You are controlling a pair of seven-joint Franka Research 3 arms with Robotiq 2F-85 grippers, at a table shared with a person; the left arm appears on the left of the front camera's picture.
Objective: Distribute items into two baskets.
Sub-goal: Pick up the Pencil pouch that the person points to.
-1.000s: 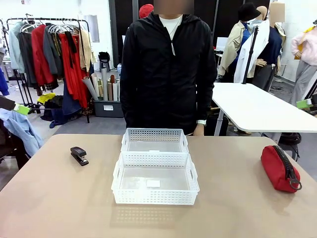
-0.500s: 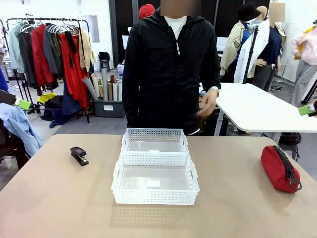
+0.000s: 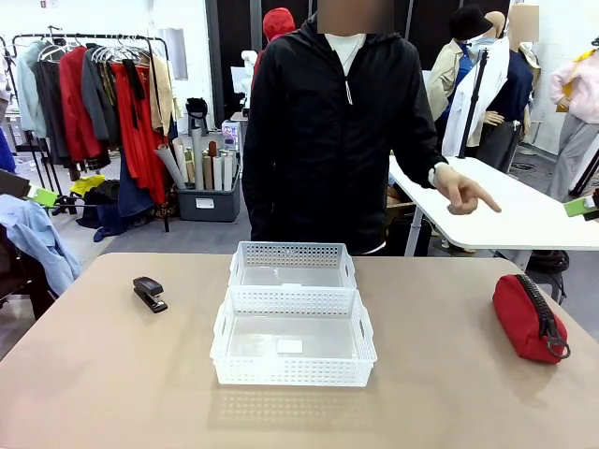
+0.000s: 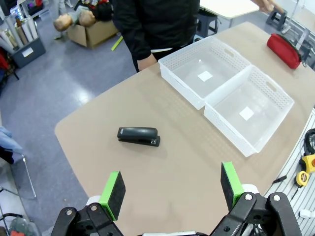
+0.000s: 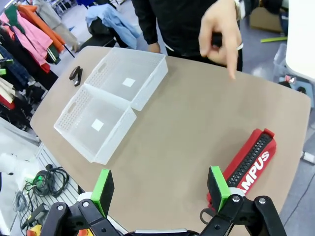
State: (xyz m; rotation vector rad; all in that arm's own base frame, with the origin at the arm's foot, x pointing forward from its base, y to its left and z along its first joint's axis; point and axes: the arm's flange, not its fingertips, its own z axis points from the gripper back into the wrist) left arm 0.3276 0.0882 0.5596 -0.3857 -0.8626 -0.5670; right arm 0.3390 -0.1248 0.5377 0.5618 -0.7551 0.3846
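Note:
Two white lattice baskets stand end to end at the table's middle, the near basket (image 3: 293, 349) and the far basket (image 3: 292, 266), both empty. A small black stapler (image 3: 149, 293) lies to their left, and it lies ahead of my open left gripper (image 4: 172, 191) as the stapler (image 4: 139, 135). The red pouch (image 3: 529, 316) with a black zipper lies at the table's right side. My open right gripper (image 5: 160, 188) hovers above the table with the pouch (image 5: 247, 163) just beside its right finger. The person's hand (image 3: 465, 194) points down toward the pouch.
The person in a black jacket (image 3: 337, 131) stands at the far edge behind the baskets. A second white table (image 3: 487, 206) is at the back right, a clothes rack (image 3: 103, 94) at the back left. Cables and tools (image 4: 306, 157) lie below the table's near edge.
The person has raised a hand from the side and stretched it out to the right, with the forefinger now pointing toward the red pouch. Baskets, stapler and pouch have not moved.

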